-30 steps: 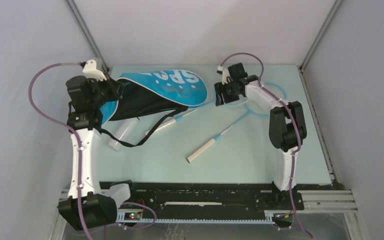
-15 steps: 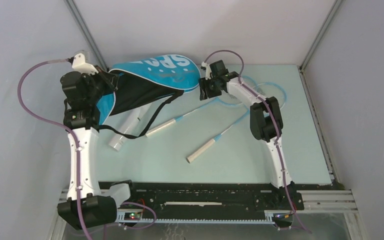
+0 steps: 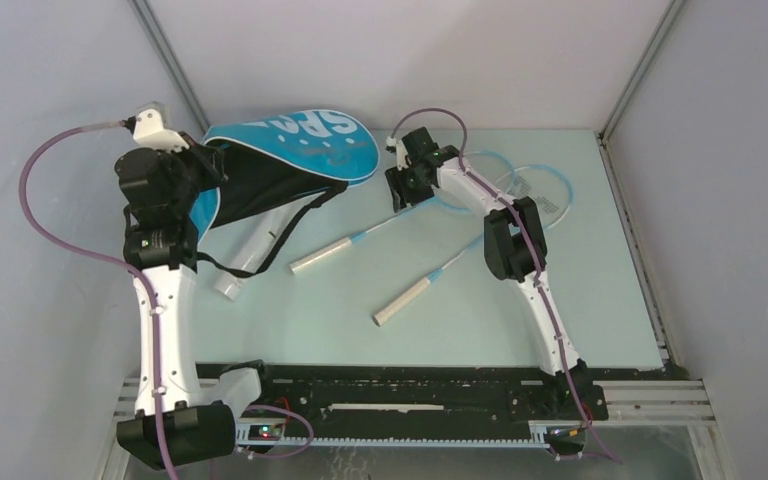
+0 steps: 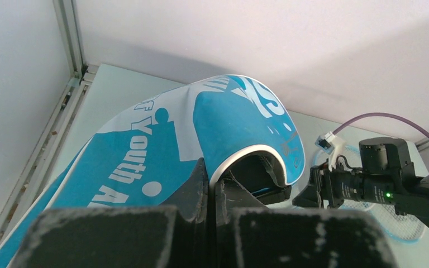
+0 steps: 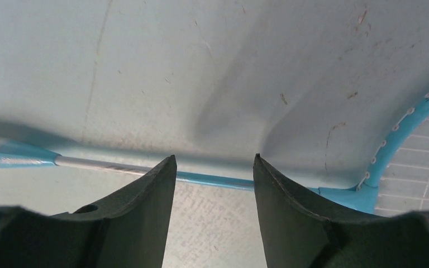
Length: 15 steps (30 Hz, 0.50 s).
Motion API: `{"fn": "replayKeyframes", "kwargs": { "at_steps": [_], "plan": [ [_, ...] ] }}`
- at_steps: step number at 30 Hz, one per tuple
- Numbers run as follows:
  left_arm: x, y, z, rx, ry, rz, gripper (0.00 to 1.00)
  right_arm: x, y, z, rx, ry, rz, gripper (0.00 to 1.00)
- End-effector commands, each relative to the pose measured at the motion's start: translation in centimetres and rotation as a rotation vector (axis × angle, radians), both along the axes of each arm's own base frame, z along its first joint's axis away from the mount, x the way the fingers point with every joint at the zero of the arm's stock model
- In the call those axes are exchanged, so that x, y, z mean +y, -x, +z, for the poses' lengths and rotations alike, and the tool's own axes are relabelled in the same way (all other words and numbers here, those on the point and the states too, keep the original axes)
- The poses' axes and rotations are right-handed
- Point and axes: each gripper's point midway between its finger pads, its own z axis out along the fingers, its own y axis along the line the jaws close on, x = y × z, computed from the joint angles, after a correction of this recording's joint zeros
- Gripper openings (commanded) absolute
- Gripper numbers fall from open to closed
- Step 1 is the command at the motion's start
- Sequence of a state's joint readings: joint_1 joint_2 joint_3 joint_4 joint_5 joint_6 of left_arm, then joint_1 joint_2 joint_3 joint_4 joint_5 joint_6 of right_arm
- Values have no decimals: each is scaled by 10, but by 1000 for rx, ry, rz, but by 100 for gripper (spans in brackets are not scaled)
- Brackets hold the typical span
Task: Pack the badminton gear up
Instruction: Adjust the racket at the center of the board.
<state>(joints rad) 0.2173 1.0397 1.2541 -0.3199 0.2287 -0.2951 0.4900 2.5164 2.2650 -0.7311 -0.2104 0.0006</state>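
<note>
The blue "SPORT" racket bag (image 3: 295, 140) hangs lifted at the back left, its black inside (image 3: 260, 195) open toward the front. My left gripper (image 3: 197, 168) is shut on the rim of its mouth (image 4: 212, 173). Its black strap (image 3: 285, 232) dangles over the long white tube (image 3: 252, 258). Two light-blue rackets lie on the table: one handle (image 3: 320, 254), the other handle (image 3: 402, 301), and their heads (image 3: 535, 192) at the back right. My right gripper (image 3: 400, 192) is open, low over the first racket's shaft (image 5: 215, 181), which runs from one finger to the other. No shuttlecocks show.
The pale green table (image 3: 520, 320) ends at grey walls left, back and right. Metal corner posts (image 3: 175, 70) stand at both back corners. The black rail (image 3: 410, 395) with the arm bases runs along the near edge.
My left gripper has pulled the bag up and to the left, uncovering the first racket's shaft. My right gripper has moved left from the racket heads to that shaft.
</note>
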Motion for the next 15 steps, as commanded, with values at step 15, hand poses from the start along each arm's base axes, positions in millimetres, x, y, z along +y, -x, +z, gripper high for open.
{"fn": "replayKeyframes", "kwargs": {
  "at_steps": [15],
  "plan": [
    [-1, 18, 57, -160, -132, -10, 0, -92, 39, 3, -1, 303, 197, 59]
  ]
}}
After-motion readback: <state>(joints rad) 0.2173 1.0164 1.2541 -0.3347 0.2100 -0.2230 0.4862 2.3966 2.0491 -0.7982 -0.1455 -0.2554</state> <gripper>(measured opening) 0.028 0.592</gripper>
